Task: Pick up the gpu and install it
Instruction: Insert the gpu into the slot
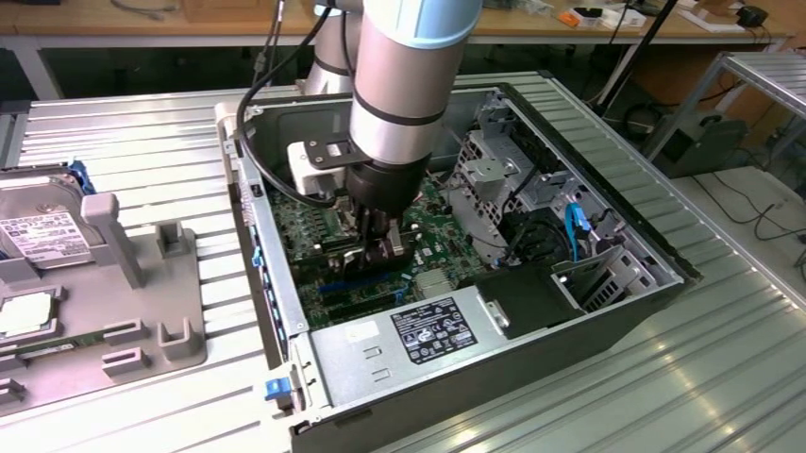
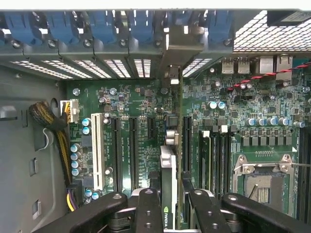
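The gpu (image 2: 168,170) stands on edge over the green motherboard (image 2: 141,102), seen edge-on as a thin card. Its silver bracket (image 2: 172,53) reaches the rear slot openings of the open computer case (image 1: 554,311). My gripper (image 2: 170,213) is opening around the card, one black finger (image 2: 148,208) on each side of it. In the exterior view the gripper (image 1: 377,247) is down inside the case, over the expansion slots, with the card (image 1: 359,253) mostly hidden behind it. I cannot tell whether the card's edge sits fully in its slot.
A white slot (image 2: 97,150) and black slots lie beside the card, and a CPU socket (image 2: 262,182) is further off. Yellow-black cables (image 2: 53,131) hang at the case wall. The power supply (image 1: 428,326) and drive cage (image 1: 492,179) flank the arm. A hard drive (image 1: 32,236) rests on a grey fixture.
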`<state>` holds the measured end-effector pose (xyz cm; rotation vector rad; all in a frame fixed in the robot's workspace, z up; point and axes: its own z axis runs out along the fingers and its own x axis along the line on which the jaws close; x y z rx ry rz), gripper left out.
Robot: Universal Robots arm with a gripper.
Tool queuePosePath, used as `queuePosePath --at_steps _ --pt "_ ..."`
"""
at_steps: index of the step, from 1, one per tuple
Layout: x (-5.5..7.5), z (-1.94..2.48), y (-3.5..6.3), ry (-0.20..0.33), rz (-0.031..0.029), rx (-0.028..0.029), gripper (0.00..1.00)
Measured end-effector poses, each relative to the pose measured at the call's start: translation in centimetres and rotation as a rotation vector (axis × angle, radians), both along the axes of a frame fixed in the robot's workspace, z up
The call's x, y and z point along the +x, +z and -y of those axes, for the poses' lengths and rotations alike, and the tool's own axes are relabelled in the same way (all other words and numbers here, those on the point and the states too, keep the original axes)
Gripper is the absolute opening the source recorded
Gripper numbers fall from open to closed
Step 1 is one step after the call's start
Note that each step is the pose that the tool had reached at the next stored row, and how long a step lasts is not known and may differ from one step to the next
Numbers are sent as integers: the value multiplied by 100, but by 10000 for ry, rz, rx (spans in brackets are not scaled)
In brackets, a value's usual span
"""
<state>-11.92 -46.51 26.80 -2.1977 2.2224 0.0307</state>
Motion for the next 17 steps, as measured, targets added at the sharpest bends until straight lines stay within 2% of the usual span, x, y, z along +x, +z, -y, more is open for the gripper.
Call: queuePosePath --at_steps 3,6,9,17 --pt "6 0 0 -1 -36 -32 27" --pt "6 -3 -3 -2 -38 -32 27" --pt "6 -28 -6 -1 -37 -33 27" --pt "-17 -30 -42 -2 -40 -33 27"
